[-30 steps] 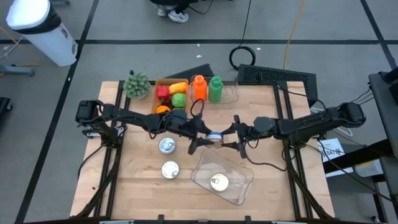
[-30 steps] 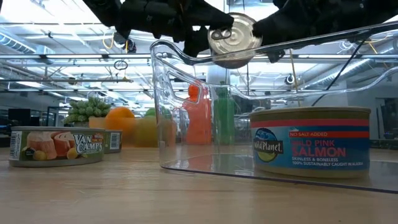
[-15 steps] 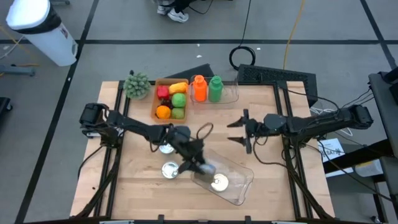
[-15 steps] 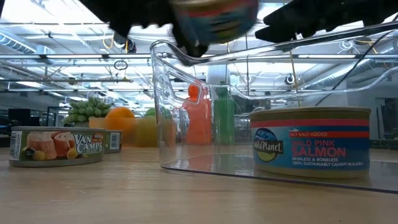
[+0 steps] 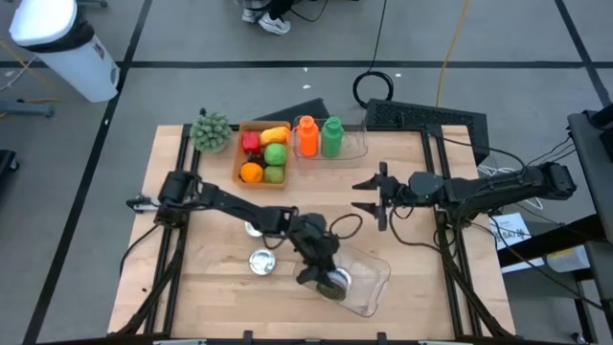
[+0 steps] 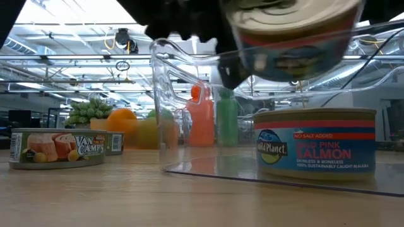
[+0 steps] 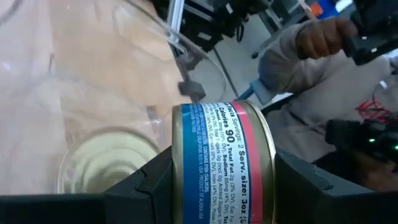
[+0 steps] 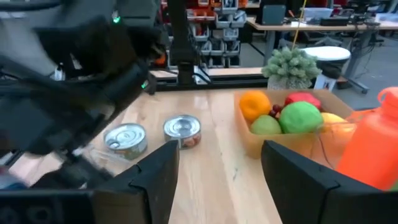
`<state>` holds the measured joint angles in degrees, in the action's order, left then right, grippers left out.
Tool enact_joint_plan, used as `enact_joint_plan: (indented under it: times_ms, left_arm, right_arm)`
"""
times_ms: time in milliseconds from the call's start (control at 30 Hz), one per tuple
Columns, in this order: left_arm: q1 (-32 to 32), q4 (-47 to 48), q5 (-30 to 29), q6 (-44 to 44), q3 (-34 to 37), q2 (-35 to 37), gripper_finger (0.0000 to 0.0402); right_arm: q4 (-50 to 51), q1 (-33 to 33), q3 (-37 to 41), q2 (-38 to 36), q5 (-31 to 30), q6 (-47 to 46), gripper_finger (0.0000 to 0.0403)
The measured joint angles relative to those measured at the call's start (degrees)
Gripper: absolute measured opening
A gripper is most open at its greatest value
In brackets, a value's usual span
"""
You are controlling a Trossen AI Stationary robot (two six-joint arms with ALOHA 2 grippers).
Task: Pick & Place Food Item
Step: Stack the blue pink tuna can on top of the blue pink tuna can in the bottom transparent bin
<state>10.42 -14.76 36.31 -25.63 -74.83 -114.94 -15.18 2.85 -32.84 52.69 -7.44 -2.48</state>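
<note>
Placing step: left hand [image 5: 324,273] pinching salmon can [image 7: 221,163] over clear bin [image 5: 375,287]; next, lower and release; right hand [image 5: 375,195] spread, idle mid-desk.

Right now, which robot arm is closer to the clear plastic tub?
Left. The left gripper hangs over the clear plastic tub, holding a blue-and-pink can. The right gripper waits open farther back, away from it.

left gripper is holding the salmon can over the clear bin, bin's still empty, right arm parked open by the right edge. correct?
Not empty. The high view shows a can already lying in the clear bin, beneath the held salmon can. The rest holds: left gripper over the bin, right gripper open.
</note>
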Motion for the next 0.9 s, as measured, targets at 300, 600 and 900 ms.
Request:
enact_joint_plan:
  times_ms: [300,600,900]
  left_arm:
    - [-1.7,1.7,2.7,-1.7,-3.3,-5.0,0.0201]
    - [-2.2,2.6,0.7,-1.9,-3.4,-4.8,0.0235]
    - [-4.5,2.8,2.5,-4.7,-3.4,-4.4,0.0358]
  right_arm:
    - [-0.4,0.2,0.0,0.0,0.0,-0.5,0.0212]
    - [-0.4,0.2,0.0,0.0,0.0,-0.5,0.0212]
    - [-0.3,0.2,0.0,0.0,-0.1,-0.5,0.0212]
